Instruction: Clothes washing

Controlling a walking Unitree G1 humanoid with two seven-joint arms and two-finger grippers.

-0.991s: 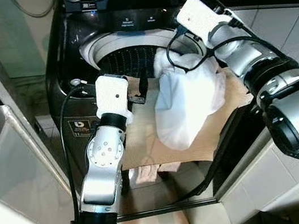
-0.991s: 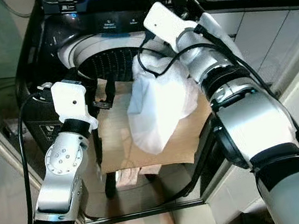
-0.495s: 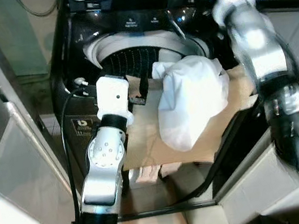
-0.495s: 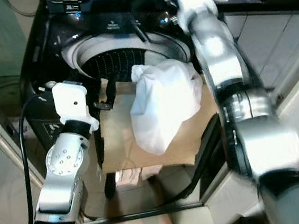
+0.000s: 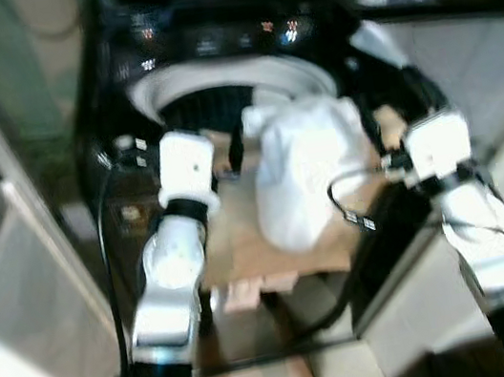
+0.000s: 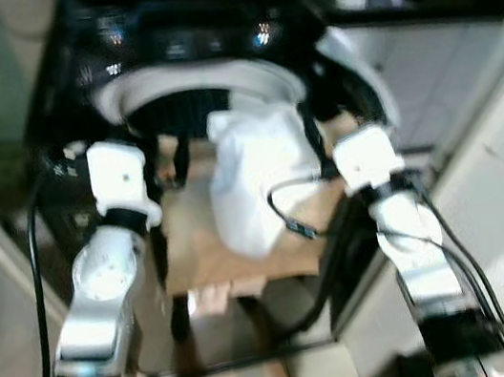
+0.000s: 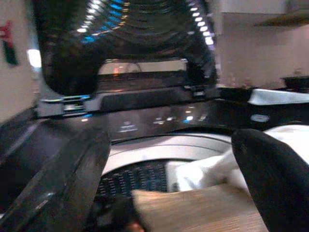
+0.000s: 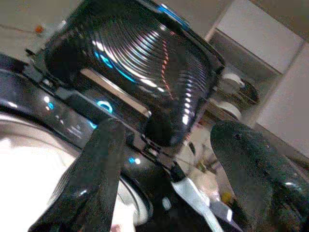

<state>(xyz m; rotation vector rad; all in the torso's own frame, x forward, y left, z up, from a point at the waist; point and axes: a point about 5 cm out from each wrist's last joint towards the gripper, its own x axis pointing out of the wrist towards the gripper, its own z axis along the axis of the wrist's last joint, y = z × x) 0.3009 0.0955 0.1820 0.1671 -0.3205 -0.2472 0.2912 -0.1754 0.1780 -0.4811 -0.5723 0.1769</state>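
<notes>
Between my two arms, the white laundry bundle (image 5: 301, 166) sits on a brown board (image 5: 243, 248) at the front rim of the open washing machine (image 5: 225, 82), its top leaning over the drum (image 5: 210, 108). My left gripper (image 7: 169, 193) stands spread at the board's left edge, holding nothing. My right gripper (image 8: 164, 159) is likewise spread and empty, just right of the bundle and the nearer of the two. The bundle's long axis runs from the board's front toward the drum, so I judge a push goes forward. A second ago my right arm reached over the bundle; now it is drawn back low beside it. Views are blurred.
</notes>
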